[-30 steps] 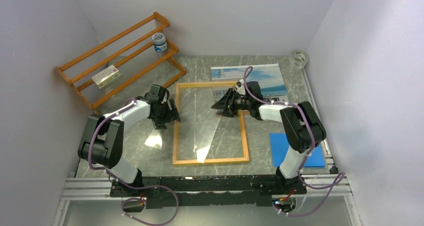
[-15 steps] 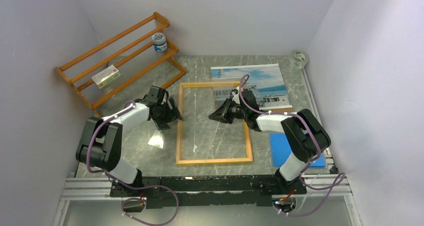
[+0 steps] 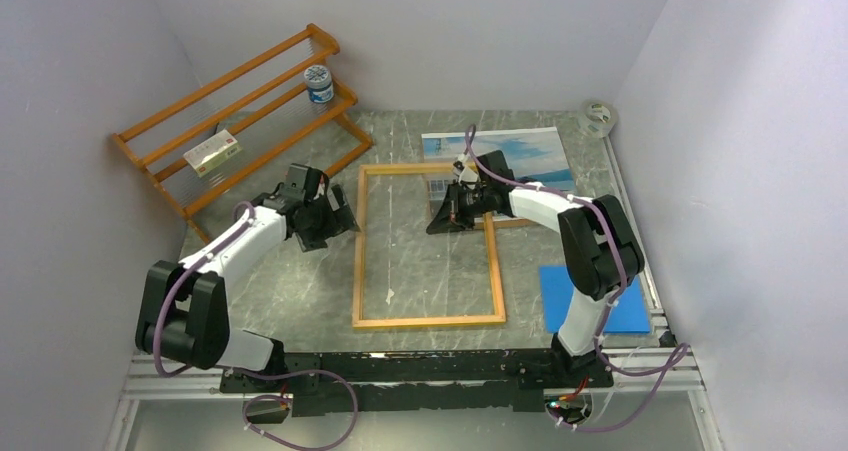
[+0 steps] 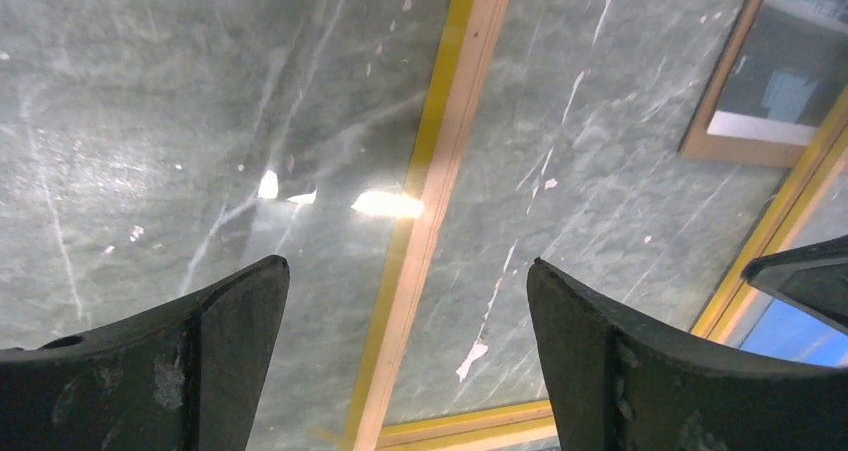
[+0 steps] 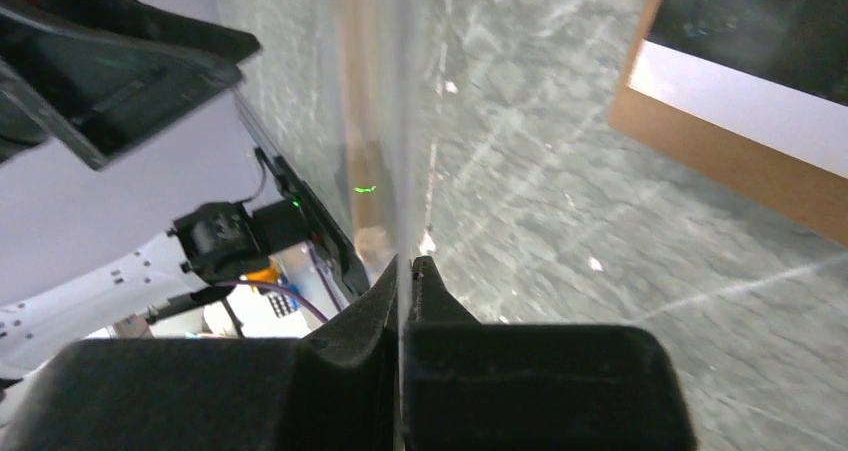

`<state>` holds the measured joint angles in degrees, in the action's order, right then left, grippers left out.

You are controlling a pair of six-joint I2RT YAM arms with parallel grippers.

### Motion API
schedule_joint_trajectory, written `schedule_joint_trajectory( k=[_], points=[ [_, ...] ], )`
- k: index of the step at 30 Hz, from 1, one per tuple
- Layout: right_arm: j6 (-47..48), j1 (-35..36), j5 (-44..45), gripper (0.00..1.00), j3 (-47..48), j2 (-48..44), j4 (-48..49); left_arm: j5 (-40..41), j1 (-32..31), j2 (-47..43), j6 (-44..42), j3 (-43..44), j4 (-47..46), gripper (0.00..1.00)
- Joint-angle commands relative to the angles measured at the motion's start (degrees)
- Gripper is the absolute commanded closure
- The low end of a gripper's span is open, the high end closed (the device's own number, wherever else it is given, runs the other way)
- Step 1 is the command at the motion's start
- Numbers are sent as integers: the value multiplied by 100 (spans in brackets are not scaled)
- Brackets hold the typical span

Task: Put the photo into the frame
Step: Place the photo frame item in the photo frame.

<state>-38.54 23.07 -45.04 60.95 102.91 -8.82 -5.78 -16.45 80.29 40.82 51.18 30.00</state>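
Legend: one large rectangular paper photo (image 3: 530, 153) of sea and white building lies on the grey marble desk (image 3: 300, 271) just beyond my nearer right fingers (image 5: 355, 316), pressed together on a thin clear pane (image 5: 385, 91); the one yellow rectangular frame (image 3: 358, 251) runs lengthwise away from me, my left fingers (image 4: 200, 331) spread apart beside its left rail.

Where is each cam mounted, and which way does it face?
Top external: above, behind the bases, looking down at the table; left arm, right arm, frame, photo.
Left wrist: on the left arm, looking down at a frame rail between the open left pincer.
Right wrist: on the right arm, looking along the pane its shut right pincer grips.
Shared: both wrist views catch the brown backing board.
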Motion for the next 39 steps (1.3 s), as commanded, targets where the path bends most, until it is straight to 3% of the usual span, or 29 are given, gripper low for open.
schedule_joint_trajectory(
  k=[1, 8, 15, 27, 39],
  points=[
    [1159, -214, -318, 100, 487, 214, -1485, 101, 161, -127, -220, 255, 88, 6],
    [1922, -556, 26, 100, 978, 448, -2502, -484, 367, 290, -322, 367, -145, 6],
    [1917, -681, 229, 100, 764, 279, -2084, -1336, 388, 1093, -587, 661, -410, 11],
    [2314, -947, 149, 100, 964, 393, -2143, -1565, 388, 1823, -833, 1103, -447, 19],
    [2708, -1011, -98, 100, 1136, 583, -2480, -1570, 388, 2275, -1275, 1332, -116, 19]
  ],
)
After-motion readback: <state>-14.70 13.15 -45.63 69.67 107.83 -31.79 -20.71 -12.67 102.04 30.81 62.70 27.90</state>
